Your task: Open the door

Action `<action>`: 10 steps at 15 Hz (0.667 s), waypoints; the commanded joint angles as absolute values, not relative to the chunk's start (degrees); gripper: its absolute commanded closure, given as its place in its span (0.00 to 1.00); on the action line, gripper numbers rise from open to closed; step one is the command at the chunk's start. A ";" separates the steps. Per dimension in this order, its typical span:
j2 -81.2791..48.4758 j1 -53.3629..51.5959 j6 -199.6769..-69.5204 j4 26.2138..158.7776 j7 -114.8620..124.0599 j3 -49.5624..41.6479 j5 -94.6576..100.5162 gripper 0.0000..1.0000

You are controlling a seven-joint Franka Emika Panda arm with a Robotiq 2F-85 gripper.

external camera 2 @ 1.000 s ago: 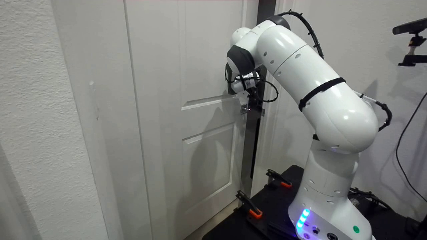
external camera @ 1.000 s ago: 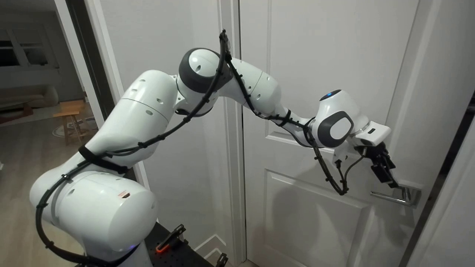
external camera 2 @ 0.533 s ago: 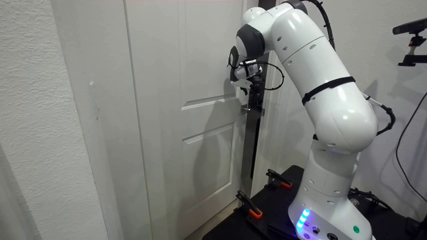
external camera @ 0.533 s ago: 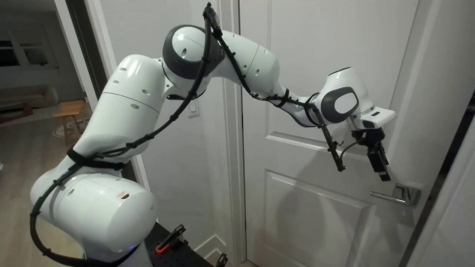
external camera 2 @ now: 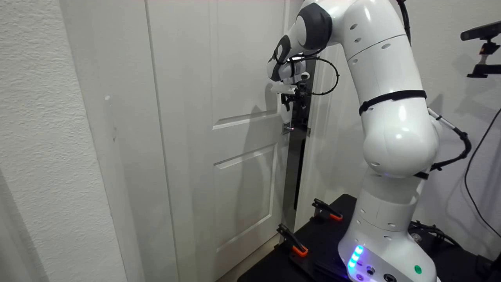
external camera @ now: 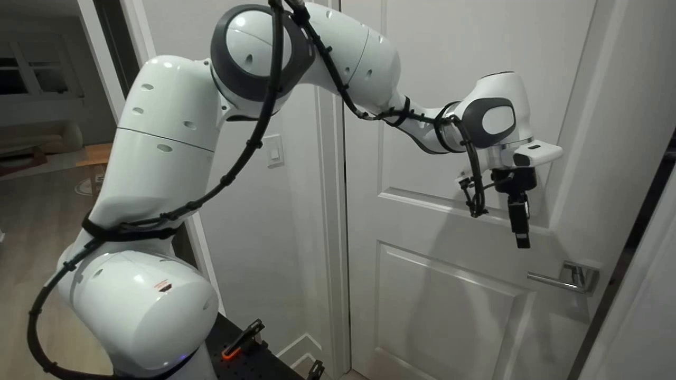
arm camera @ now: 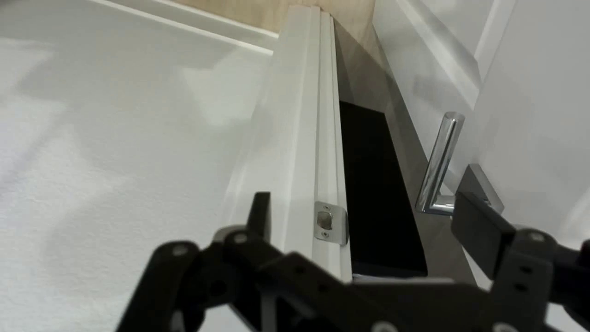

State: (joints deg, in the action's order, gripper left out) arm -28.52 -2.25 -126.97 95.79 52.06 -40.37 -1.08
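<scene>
- Beyond one edge of the black tabletop (external camera 2: pixel 328 235), the white door (external camera 2: pixel 242 78) is standing ajar, a dark gap (external camera 2: pixel 297 168) showing between it and the frame (arm camera: pixel 295 115).
- The gripper (arm camera: pixel 364 206) is hanging higher than the door's silver lever handle (external camera: pixel 557 282), its fingers (arm camera: pixel 479 230) standing wide apart.
- In an exterior view its dark body is blending into the gap, so its nearness to the door is hard to judge.
- Two clamps (external camera 2: pixel 291 239) are gripping that edge, one near the corner by the wall (external camera 2: pixel 344 156).
- The arm (external camera 2: pixel 387 78) is standing on the tabletop.
</scene>
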 commanded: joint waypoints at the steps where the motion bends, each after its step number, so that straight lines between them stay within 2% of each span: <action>1: -24.08 3.16 -121.47 95.05 51.57 -33.52 0.77 0.00; 6: -21.66 8.99 -117.41 94.37 52.25 -26.55 1.00 0.00; 10: -23.08 11.11 -119.78 94.36 52.63 -24.44 1.15 0.00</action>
